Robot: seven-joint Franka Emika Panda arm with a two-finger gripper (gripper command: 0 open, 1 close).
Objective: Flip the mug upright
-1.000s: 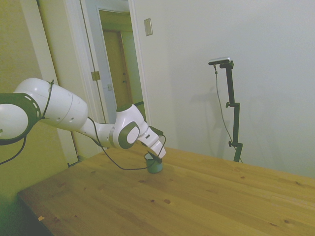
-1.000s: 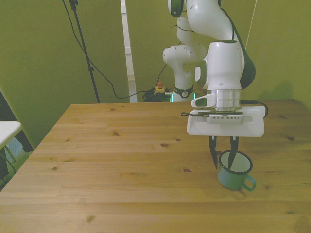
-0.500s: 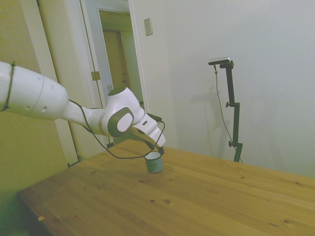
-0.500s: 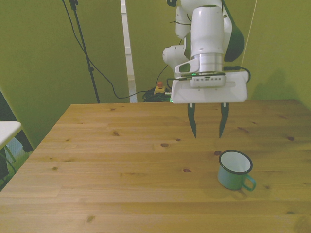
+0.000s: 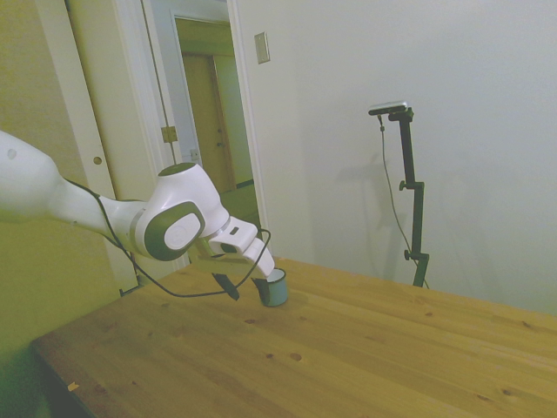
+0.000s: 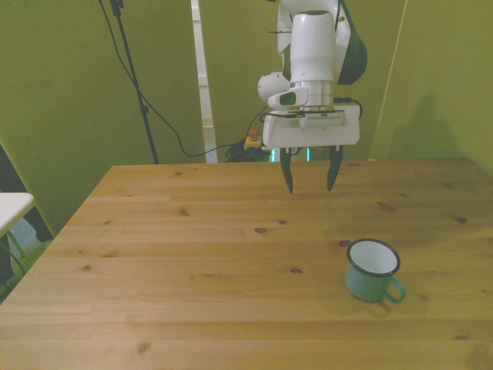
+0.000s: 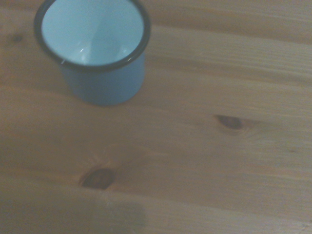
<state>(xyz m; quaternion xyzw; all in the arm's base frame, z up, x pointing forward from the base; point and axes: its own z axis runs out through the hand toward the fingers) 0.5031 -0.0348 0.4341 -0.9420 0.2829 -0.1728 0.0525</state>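
The teal enamel mug stands upright on the wooden table toward the front view's right, its white inside and dark rim facing up and its handle toward the front view's right. In the side view the mug sits just past the arm's hand. The wrist view shows the mug from above, mouth up. My gripper hangs open and empty above the table, well back from the mug and toward the front view's left of it; in the side view the gripper is beside the mug, apart from it.
A black tripod leg and cables stand behind the table's far corner on the front view's left. A white surface edge shows at the front view's left. A doorway lies behind the arm in the side view.
The gripper had its fingers at the mug's rim, then let go, rose and drew back from the mug. The mug stays upright in the same spot.
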